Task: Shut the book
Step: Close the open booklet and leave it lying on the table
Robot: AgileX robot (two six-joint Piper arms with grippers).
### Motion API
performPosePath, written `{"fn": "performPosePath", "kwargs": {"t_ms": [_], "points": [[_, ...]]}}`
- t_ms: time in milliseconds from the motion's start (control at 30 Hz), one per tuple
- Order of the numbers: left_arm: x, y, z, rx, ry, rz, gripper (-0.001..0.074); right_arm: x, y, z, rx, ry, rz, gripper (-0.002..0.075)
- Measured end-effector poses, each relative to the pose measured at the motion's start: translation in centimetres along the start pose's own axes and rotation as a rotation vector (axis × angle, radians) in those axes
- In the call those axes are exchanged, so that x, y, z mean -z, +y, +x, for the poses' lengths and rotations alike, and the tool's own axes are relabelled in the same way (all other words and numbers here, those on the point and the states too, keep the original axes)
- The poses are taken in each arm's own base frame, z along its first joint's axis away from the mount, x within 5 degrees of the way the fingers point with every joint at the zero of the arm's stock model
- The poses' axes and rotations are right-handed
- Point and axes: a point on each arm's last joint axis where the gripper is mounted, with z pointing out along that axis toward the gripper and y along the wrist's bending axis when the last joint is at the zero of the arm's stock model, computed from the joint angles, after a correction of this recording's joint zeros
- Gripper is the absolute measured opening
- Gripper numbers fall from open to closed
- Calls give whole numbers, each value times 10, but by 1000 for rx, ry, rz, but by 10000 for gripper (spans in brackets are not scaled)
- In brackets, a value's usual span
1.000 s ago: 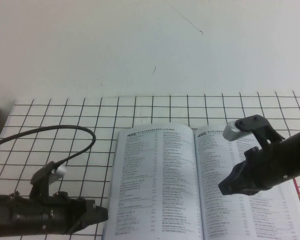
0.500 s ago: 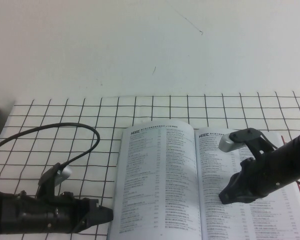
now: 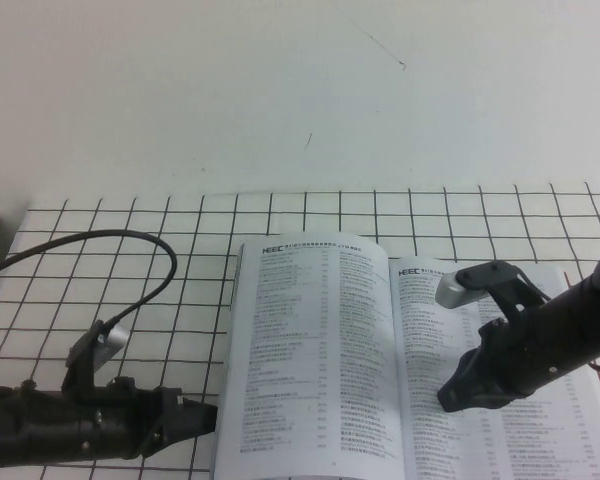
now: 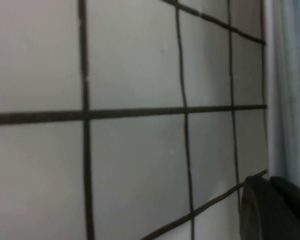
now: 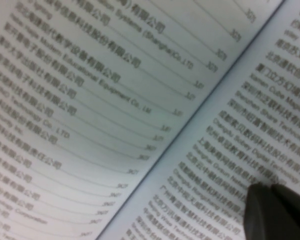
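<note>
1. The book (image 3: 320, 360) lay open on the checked table cover (image 3: 130, 230), in the near middle-right part of the table, with both printed pages facing up.
2. The left gripper (image 3: 205, 415) was low over the table near the front edge, pointing toward the book. Its tip was just at the lower left edge of the book; I could not tell if it was touching or under the cover.
3. The jaws of the left gripper seemed pressed together with nothing between them. In the left wrist view they appeared as one dark mass beside the book's edge.
4. The right gripper (image 3: 448, 397) was over the right page, its tip close to the paper and near the central fold.
5. Its jaws also looked closed and empty. The right wrist view showed one dark tip (image 5: 277, 212) over the printed lines.
6. A black cable (image 3: 100, 240) curved in a loop above the left arm.
</note>
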Motion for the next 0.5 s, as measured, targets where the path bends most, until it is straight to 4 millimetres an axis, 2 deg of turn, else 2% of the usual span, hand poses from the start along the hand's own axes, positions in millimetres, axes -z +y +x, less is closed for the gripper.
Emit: {"fn": "performPosePath", "kwargs": {"t_ms": [167, 267, 367, 500], "points": [[0, -1, 0, 21, 0, 11, -3, -3, -2, 1, -10, 10, -6, -3], [-5, -9, 2, 38, 22, 55, -3, -3, -2, 1, -13, 12, -6, -3], [-19, -33, 3, -11, 81, 167, -3, -3, -2, 1, -15, 12, -6, -3], [-42, -76, -2, -107, 168, 321, -3, -3, -2, 1, -17, 12, -6, -3]]}}
